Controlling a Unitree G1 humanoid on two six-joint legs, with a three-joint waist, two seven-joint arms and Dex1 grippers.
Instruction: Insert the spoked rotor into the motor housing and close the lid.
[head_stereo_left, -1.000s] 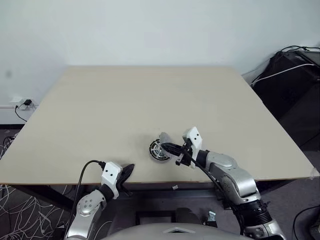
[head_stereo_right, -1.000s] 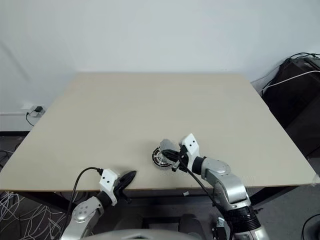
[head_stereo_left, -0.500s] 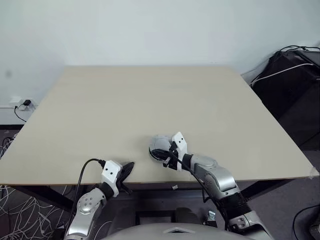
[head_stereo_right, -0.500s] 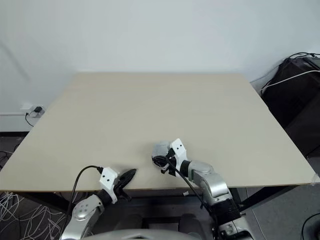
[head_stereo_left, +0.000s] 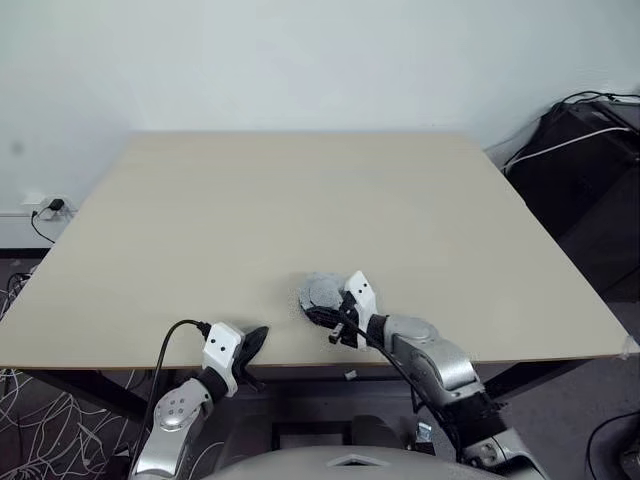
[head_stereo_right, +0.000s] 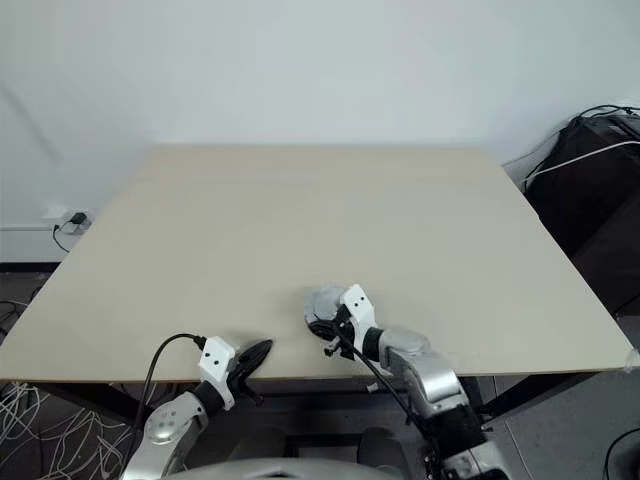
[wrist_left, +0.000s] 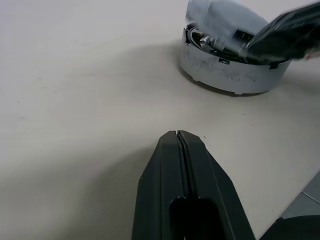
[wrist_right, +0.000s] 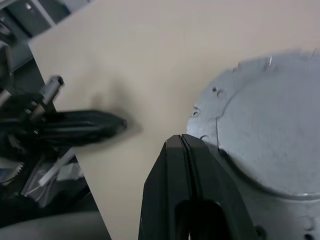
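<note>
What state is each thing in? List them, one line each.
lid: lowered over the housing, tilted, not fully seated.
motor housing: upright on the table, near the front edge.
right tool: shut, tips at the lid's edge.
left tool: shut, holding nothing, at the table's front edge.

Lid (wrist_right: 270, 140): silvery-grey metal, smooth matt outside. Motor housing (wrist_left: 230, 75): grey wall of dull metal look, faintly mottled. Table (head_stereo_left: 300, 210): pale wood-look top, matt, fine grain. Left gripper (wrist_left: 179, 136) and right gripper (wrist_right: 181, 139): black plastic-looking fingers, smooth, slight sheen.
</note>
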